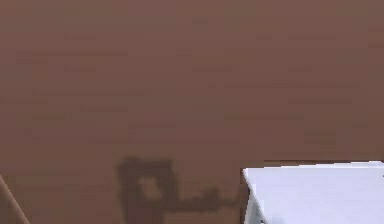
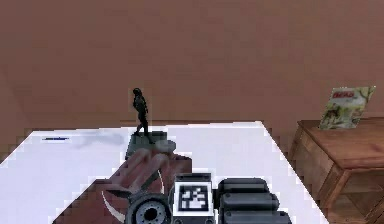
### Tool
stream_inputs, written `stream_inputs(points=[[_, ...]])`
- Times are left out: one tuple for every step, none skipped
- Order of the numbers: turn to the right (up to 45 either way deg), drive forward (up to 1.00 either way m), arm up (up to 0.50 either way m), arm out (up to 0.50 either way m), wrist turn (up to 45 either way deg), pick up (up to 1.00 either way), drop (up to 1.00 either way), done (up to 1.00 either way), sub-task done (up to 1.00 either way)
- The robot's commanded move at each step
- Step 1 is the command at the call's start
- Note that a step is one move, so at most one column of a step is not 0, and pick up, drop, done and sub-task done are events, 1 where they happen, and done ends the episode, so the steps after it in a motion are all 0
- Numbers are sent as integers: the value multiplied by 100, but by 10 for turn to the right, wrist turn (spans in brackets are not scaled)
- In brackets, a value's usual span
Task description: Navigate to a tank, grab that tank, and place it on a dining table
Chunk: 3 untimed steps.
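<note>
Beside the white table, a book, print unreadable.

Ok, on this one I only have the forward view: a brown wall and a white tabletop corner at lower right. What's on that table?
Observer: A small dark statuette of a standing figure stands on the white table, toward its far side.
Operator: Anything nearer the robot?
Observer: A reddish-brown object shows at the arm side view's bottom edge, next to the arm's white marker square. I can't tell whether it is the tank.
Operator: And past the table?
Observer: A wooden side table stands at the arm side view's right, with a book propped against the wall on it.
</note>
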Motion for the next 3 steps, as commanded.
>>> stream_inputs(points=[[0, 0, 0, 0, 0, 100, 0, 0, 0], [0, 0, 2, 0, 0, 0, 0, 0, 0], [450, 0, 0, 0, 0, 0, 0, 0, 0]])
